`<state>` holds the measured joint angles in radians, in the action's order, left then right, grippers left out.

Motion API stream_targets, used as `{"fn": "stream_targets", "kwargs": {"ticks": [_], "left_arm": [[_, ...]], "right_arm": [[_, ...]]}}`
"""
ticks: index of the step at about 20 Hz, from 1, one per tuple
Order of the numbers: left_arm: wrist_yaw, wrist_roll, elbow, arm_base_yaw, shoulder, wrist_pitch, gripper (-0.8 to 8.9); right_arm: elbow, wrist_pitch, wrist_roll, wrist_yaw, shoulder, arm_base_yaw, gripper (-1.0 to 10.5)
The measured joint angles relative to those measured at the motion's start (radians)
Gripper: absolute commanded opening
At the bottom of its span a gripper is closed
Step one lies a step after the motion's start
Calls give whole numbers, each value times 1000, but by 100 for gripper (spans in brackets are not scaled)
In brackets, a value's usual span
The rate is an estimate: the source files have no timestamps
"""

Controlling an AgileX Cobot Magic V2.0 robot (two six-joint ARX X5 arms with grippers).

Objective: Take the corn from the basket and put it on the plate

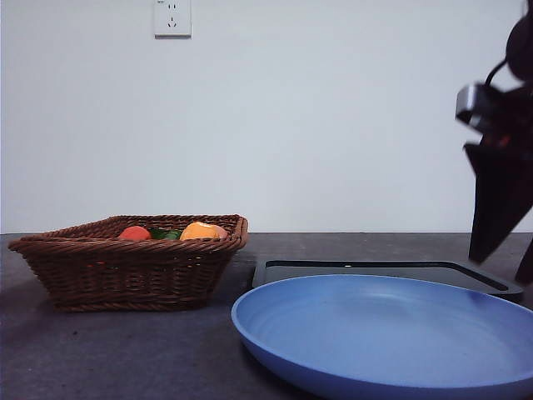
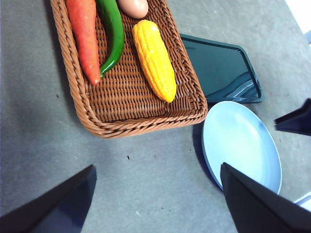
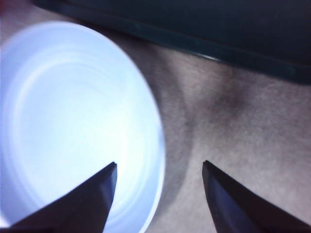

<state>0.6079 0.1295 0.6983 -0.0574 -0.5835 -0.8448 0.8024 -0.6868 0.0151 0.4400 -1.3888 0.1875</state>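
The corn point(image 2: 154, 59), a yellow ridged cob, lies in the brown wicker basket point(image 2: 146, 119) along one side; in the front view it shows just over the rim point(image 1: 202, 231). The blue plate point(image 1: 383, 333) sits beside the basket point(image 1: 125, 267), nothing on it. My left gripper point(image 2: 157, 167) hangs open high above the table, short of the basket and apart from the corn. My right gripper point(image 3: 159, 163) is open over the plate's point(image 3: 73, 121) edge and shows at the front view's right side point(image 1: 500, 267).
A carrot point(image 2: 83, 36), a green pepper point(image 2: 112, 34) and an egg point(image 2: 133, 7) lie in the basket next to the corn. A flat black tray point(image 1: 391, 271) sits behind the plate. Grey tabletop surrounds the basket.
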Motion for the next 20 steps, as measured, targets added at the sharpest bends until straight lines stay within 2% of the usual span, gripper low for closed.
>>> {"fn": "stream_targets", "kwargs": {"ticks": [5, 10, 16, 20], "left_arm": [[0, 0, 0, 0, 0, 0, 416], [0, 0, 0, 0, 0, 0, 416], [0, 0, 0, 0, -1, 18, 412], [0, 39, 3, 19, -32, 105, 412]], "right_arm": [[0, 24, -12, -2, -89, 35, 218], [0, 41, -12, -2, -117, 55, 1], [2, 35, -11, 2, -115, 54, 2], [48, -52, -11, -3, -43, 47, 2]]}}
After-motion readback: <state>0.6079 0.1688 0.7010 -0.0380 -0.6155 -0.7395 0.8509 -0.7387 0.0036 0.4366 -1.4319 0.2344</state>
